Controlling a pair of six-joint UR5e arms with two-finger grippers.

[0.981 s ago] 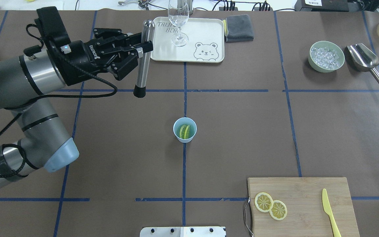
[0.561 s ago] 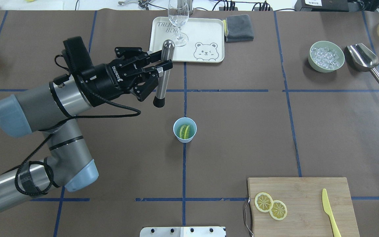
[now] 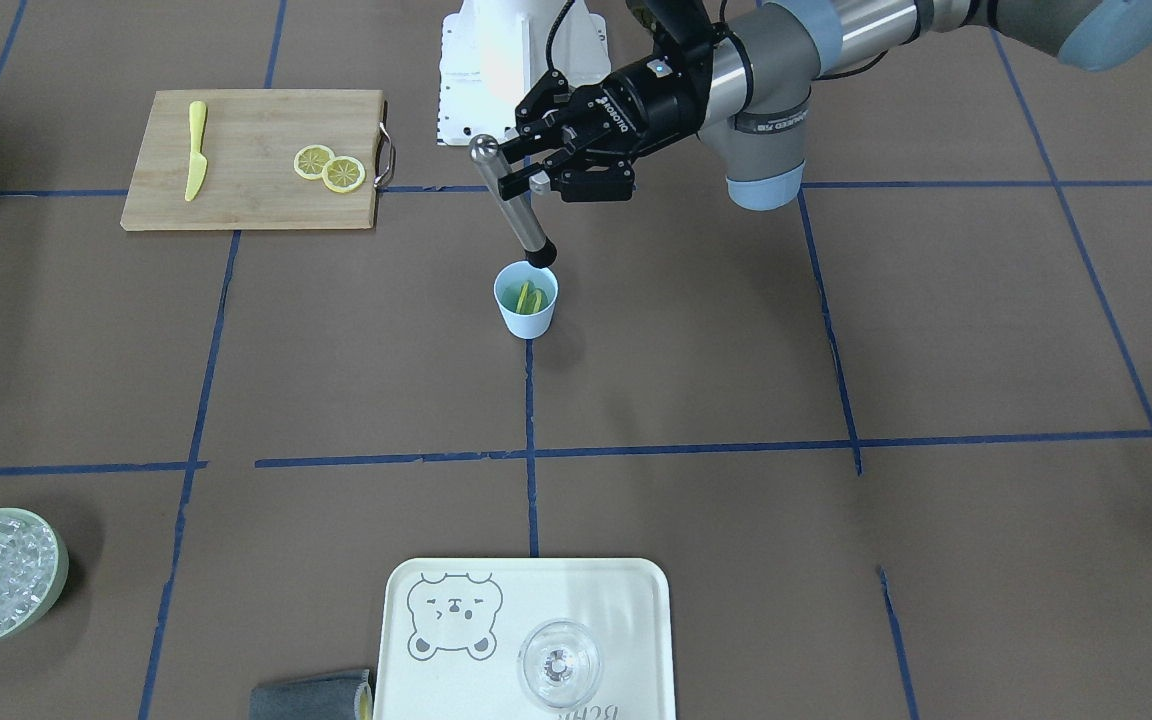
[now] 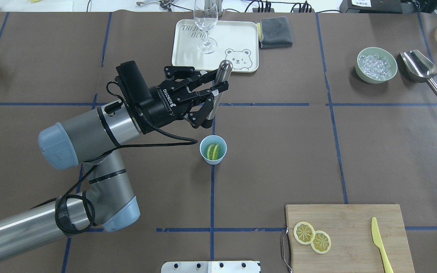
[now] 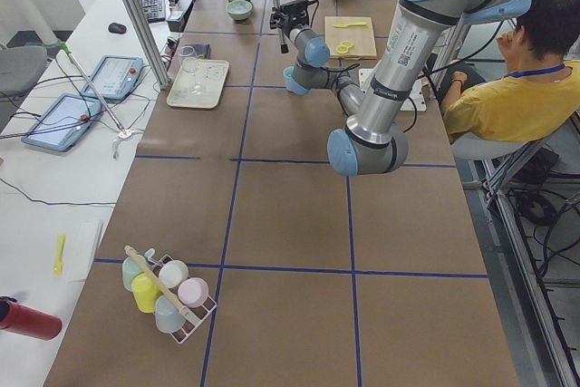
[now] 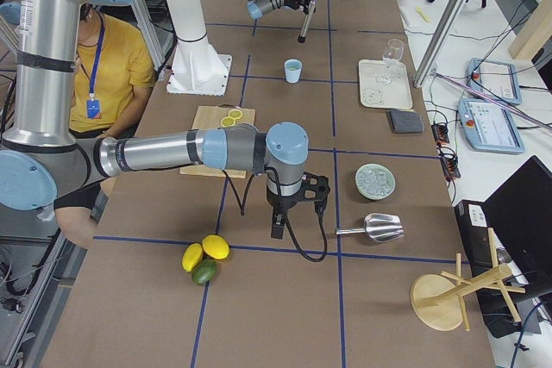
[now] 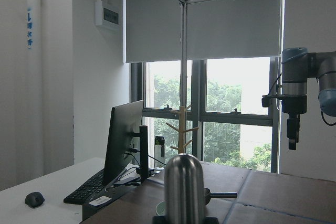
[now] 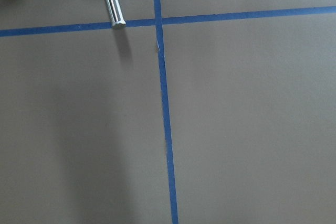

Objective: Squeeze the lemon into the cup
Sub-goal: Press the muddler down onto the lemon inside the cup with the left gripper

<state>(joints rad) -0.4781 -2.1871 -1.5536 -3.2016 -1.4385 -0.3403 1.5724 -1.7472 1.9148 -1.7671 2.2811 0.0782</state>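
The light-blue cup point(image 4: 213, 158) stands at the table's middle with two lemon slices point(image 4: 212, 151) on edge inside it; both also show in the front view, the cup point(image 3: 526, 318) and the lemon point(image 3: 526, 297). My left gripper point(image 4: 215, 94) is shut on a steel muddler point(image 4: 220, 76) with a black tip. In the front view the gripper point(image 3: 514, 172) holds the muddler point(image 3: 511, 205) tilted, its tip just above the cup's rim. The muddler's rounded top shows at the bottom of the left wrist view point(image 7: 184, 187). My right gripper point(image 6: 278, 228) hangs over bare table far to the right; it is open.
Two more lemon slices point(image 4: 312, 237) and a yellow knife point(image 4: 381, 246) lie on a wooden board point(image 4: 347, 216) at the front right. A tray point(image 4: 237, 38) with a wine glass point(image 4: 206, 30) and a grey cloth point(image 4: 275, 32) are at the back. A bowl of ice point(image 4: 377, 64) and a scoop point(image 4: 419, 68) are at the back right.
My left arm has swung right and nearer with the muddler, from beside the tray to just behind the cup. The cup and lemon have not moved.
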